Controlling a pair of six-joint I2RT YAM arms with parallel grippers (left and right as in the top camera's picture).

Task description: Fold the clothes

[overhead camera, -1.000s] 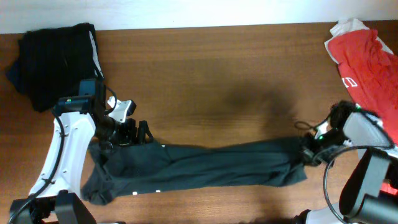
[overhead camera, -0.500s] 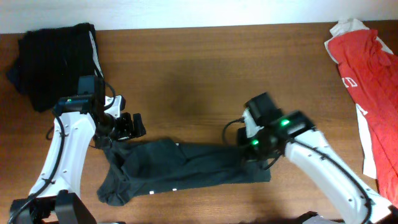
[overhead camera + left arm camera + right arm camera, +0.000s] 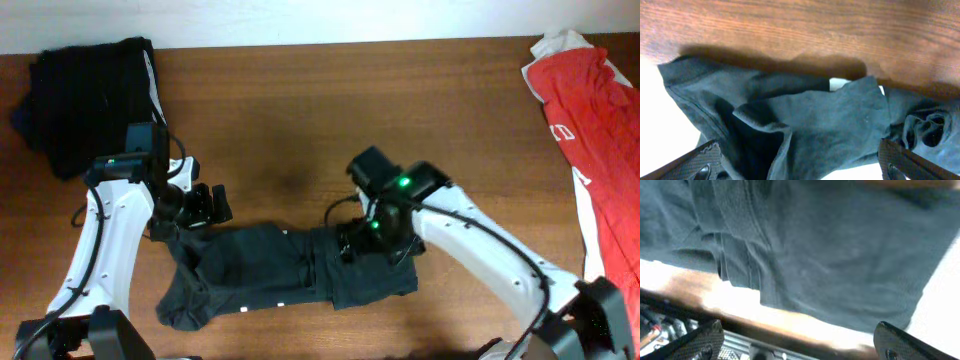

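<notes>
The dark grey-green T-shirt [image 3: 260, 270] lies bunched along the table's near side, its right end doubled over to the left. My right gripper [image 3: 362, 240] hovers over that doubled part, jaws wide apart. In the right wrist view the gripper [image 3: 799, 328] is open and holds nothing, with the shirt [image 3: 830, 250] beyond the fingertips. My left gripper [image 3: 205, 205] is open at the shirt's upper left edge. In the left wrist view this gripper [image 3: 797, 150] stands over rumpled folds of the shirt [image 3: 830, 120] without gripping them.
A black folded garment [image 3: 90, 95] sits at the back left corner. A red garment with white print [image 3: 595, 120] lies along the right edge. Bare wooden table [image 3: 350, 120] stretches behind the shirt.
My right gripper swept left with the shirt's right end, laid it over the middle, then opened and let go. The shirt is now much shorter. The left arm hardly moved.
</notes>
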